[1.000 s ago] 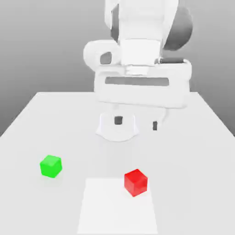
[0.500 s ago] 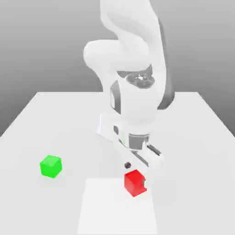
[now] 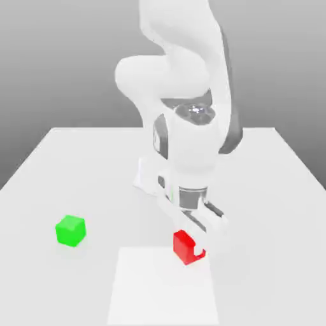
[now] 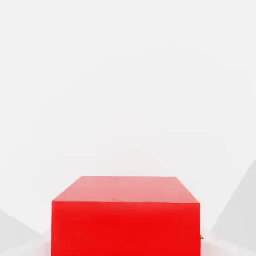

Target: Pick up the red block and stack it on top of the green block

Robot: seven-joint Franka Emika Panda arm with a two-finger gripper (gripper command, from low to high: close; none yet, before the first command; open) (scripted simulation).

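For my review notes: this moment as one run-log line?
phase: grasp | gripper: shut on red block, block on table | green block: apart, exterior view's left | stack: not yet

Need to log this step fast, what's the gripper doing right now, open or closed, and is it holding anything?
Gripper: closed on the red block, which sits on the table, apart from the green block.

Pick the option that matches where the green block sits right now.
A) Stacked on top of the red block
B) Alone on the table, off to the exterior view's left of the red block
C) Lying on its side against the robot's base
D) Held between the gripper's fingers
B: the green block rests by itself on the table, well to the exterior view's left of the red block, where the gripper is.
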